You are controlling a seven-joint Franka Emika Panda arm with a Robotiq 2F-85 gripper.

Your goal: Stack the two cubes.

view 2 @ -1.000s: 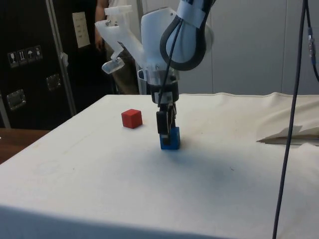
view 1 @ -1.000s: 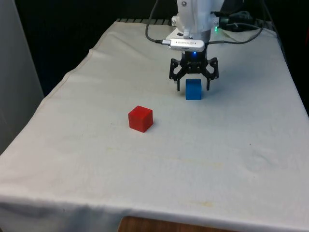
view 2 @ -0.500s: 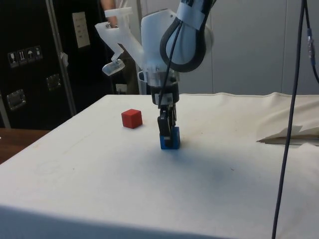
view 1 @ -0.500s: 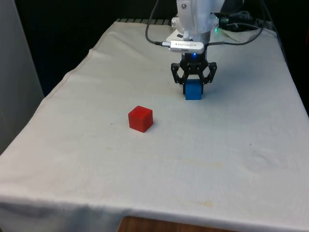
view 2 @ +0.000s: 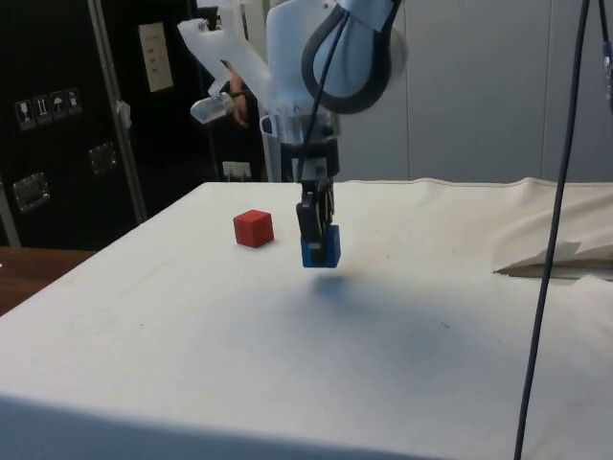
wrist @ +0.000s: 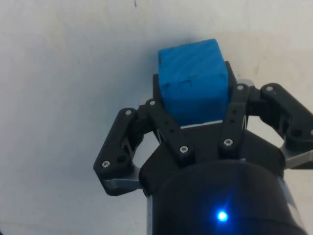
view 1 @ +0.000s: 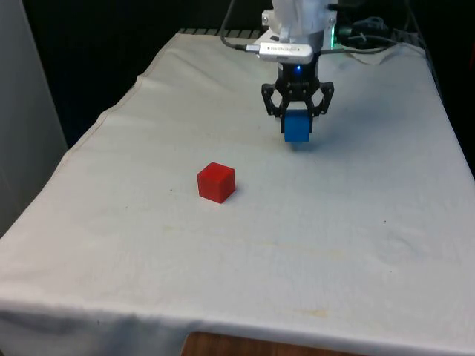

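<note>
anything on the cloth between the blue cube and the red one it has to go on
Nothing visible. The gripper holds the blue cube just off the cloth, and the stretch of cloth between it and the red cube lies bare in the front and side views.

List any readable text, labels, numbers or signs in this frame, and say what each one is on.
None can be read.
Blue cube, held off the cloth in the gripper: no markings.
Red cube: no markings.
Dark cabinets in the side view: a pale sheet and a label with small pictograms, both too small to read.
</note>
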